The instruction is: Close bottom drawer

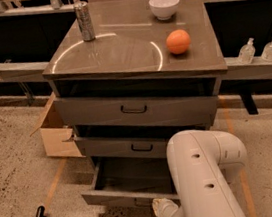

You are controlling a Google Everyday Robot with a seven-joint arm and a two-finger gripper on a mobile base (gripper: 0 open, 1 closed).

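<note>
My gripper (163, 210) sits low, just at the front of the open bottom drawer (119, 195); I can't tell its grip. My arm (202, 182) hides the drawer's right. Far above the gripper are a can (84, 21), a bowl (164, 6) and an orange (178, 41); a cardboard box (56, 137) is up-left.

bench top (117, 47): glossy grey, mirrors a light arc
can (84, 21): shiny metal
bowl (164, 6): smooth, white, glossy
bottom drawer (118, 196): matt grey front
my arm (202, 182): smooth white plastic shell
my tool (162, 208): pale, smooth, low at the bottom drawer's front
</note>
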